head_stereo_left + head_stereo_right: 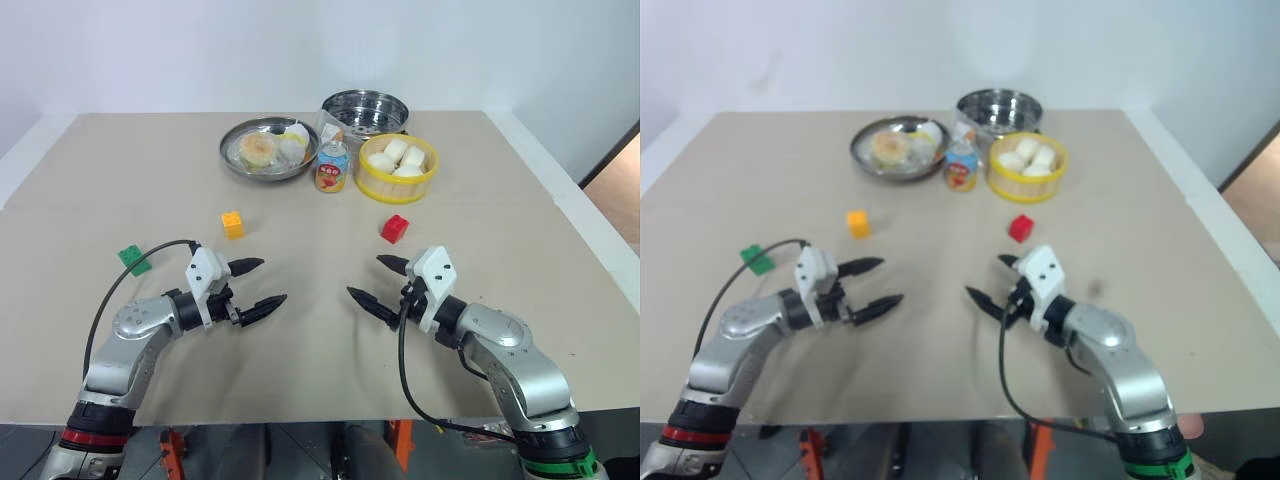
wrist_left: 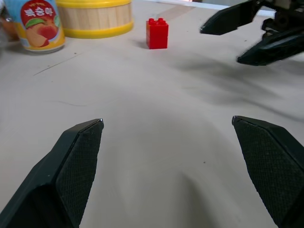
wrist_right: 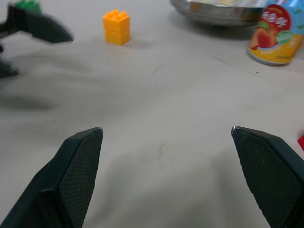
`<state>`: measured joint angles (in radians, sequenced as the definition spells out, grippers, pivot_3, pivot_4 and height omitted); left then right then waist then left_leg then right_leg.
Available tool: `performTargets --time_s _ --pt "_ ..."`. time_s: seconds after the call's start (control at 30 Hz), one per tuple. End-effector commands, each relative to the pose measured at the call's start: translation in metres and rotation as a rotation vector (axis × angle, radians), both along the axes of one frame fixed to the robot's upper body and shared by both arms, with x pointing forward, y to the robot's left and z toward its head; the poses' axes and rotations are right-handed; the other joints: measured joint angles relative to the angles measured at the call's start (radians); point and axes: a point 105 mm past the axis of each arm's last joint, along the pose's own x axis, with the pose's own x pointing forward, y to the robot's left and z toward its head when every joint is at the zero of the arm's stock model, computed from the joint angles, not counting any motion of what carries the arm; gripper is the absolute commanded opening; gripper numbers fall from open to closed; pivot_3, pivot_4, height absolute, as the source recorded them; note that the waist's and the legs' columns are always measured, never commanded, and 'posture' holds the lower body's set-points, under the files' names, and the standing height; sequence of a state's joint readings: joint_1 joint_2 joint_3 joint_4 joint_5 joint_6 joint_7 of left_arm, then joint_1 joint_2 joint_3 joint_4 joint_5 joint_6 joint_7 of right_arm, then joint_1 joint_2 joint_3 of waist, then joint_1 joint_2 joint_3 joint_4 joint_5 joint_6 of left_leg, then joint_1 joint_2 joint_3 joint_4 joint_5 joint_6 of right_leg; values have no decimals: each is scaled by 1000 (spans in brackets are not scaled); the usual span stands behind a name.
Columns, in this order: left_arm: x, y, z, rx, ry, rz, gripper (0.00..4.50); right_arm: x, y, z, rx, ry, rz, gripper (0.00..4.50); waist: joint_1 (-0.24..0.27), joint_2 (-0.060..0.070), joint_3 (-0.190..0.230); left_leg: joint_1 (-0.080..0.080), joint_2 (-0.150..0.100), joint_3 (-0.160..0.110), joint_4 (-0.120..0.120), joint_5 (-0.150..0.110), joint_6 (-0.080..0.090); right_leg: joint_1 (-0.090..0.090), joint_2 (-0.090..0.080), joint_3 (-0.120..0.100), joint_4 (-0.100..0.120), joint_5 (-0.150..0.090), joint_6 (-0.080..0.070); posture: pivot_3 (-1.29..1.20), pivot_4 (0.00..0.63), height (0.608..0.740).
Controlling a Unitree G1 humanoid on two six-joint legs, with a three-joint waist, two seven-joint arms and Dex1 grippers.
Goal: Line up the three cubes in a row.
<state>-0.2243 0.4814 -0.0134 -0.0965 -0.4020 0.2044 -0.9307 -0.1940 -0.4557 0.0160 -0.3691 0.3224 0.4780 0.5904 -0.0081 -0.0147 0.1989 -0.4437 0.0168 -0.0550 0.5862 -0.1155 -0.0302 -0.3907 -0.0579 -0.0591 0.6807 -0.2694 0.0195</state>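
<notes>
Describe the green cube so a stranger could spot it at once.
Start at the beige table and find the left gripper, hovering open. Just beyond its white wrist block, toward the table's left edge, sits the green cube. It is the only green block; the others are yellow-orange and red.

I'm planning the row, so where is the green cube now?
In the left eye view the green cube lies on the table's left side, just outside the left gripper, with the yellow-orange cube its nearest cube.
</notes>
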Motion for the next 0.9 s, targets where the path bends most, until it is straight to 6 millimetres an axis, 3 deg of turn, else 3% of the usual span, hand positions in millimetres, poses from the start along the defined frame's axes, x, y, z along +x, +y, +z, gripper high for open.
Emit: performTargets --time_s 0.03,0.2,0.5,0.67,0.9 --pt "-4 -8 14 -7 -48 -49 4483 22 -12 35 23 -96 -97 4500 0 0 0 0 0 0 0 0 0 0 0 0 0 1 0 0 150 740" --pt "-3 -13 15 -14 -54 -67 4483 60 -28 49 -28 -112 -208 4500 1 0 0 0 2 1 2 0 0 0 1 1 0 2 -5 0 150 740" --pt "-8 -23 18 -41 -62 -95 4483 109 -57 43 -148 -45 -370 4500 3 0 0 0 4 9 1 0 0 -3 3 6 0 4 0 0 150 740" --pt "-10 -25 16 -49 -60 -88 4483 119 -56 38 -147 16 -360 4500 3 0 0 0 5 11 0 0 0 -4 5 8 0 5 0 0 150 740" --pt "-12 -24 14 -50 -57 -77 4483 118 -52 31 -140 57 -323 4500 3 0 0 0 9 13 0 0 0 -7 8 11 0 7 -2 0 150 740"
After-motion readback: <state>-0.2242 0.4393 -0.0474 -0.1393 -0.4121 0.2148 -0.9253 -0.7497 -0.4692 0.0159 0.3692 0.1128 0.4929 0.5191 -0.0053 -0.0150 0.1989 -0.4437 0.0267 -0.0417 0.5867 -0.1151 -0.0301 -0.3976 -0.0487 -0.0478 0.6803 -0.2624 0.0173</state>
